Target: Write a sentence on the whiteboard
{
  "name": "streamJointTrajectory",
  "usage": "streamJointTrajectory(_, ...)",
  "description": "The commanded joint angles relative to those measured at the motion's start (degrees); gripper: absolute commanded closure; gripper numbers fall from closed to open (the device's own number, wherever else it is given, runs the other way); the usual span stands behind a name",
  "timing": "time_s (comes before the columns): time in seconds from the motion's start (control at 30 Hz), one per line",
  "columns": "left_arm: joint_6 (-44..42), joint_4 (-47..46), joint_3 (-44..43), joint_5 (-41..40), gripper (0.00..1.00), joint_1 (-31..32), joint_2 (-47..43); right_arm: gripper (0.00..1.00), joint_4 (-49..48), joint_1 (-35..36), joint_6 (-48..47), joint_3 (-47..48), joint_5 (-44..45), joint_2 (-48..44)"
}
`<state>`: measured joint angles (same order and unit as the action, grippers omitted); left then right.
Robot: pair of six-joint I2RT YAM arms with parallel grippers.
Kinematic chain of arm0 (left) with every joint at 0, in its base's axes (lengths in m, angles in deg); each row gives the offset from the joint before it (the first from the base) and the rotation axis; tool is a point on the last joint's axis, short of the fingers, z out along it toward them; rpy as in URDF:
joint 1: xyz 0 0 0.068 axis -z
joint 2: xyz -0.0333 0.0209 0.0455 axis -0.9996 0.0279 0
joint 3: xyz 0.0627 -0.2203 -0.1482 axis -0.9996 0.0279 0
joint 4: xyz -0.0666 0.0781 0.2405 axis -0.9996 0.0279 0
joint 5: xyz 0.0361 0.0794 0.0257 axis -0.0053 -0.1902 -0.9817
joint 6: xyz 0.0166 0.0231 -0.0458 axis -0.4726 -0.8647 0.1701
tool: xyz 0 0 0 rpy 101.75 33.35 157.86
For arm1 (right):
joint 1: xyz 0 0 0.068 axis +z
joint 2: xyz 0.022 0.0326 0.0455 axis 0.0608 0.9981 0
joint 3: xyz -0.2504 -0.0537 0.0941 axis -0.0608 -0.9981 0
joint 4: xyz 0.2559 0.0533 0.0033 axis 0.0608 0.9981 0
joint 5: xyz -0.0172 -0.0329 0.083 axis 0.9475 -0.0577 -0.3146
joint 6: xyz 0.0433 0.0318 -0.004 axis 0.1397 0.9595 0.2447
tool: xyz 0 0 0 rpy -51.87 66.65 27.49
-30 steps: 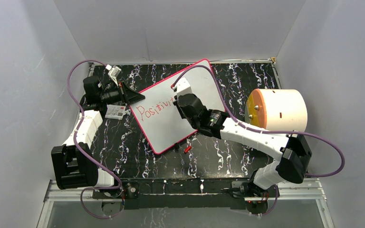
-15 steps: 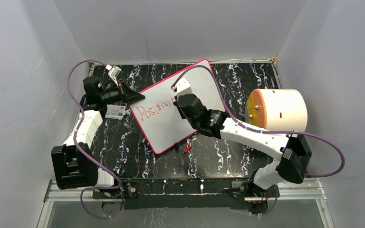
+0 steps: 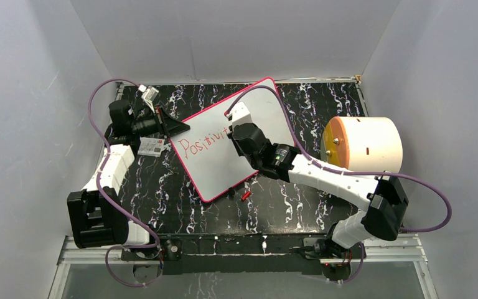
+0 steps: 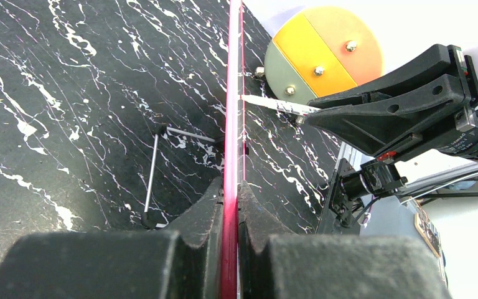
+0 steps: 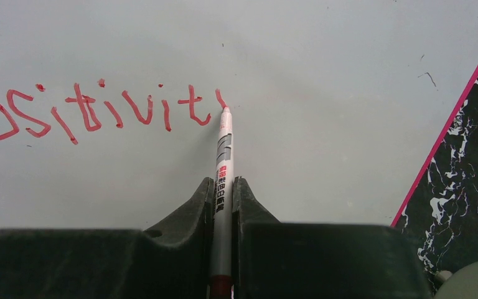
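The right gripper [image 5: 223,187] was closed on a marker [image 5: 223,149], whose tip was pressed to the whiteboard [image 5: 323,75] at a short stroke, possibly a new letter, ending the sentence [image 5: 93,109], "Positivit". The whiteboard's pink edge was clamped by the left gripper [image 4: 230,196] above the black marbled table [image 3: 286,205].

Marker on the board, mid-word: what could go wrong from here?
1. The left claw pinches only the board's thin red edge; pen pressure could shift the board and skew the word.
2. The right claw holds the marker well behind its tip; it might pivot or slip.
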<state>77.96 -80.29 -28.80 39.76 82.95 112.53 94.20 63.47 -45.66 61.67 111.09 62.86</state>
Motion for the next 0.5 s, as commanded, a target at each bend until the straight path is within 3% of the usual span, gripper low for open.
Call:
streamJointTrajectory(0.0,-4.9,3.4,1.0,-6.5,1.00,0.1,1.6,1.00,-0.1,-0.6,0.6,0.5,0.9,-1.4)
streamJointTrajectory(0.47,-4.9,3.4,0.9,-6.5,1.00,0.1,1.6,1.00,-0.4,-0.8,0.7,0.3,0.2,-2.8)
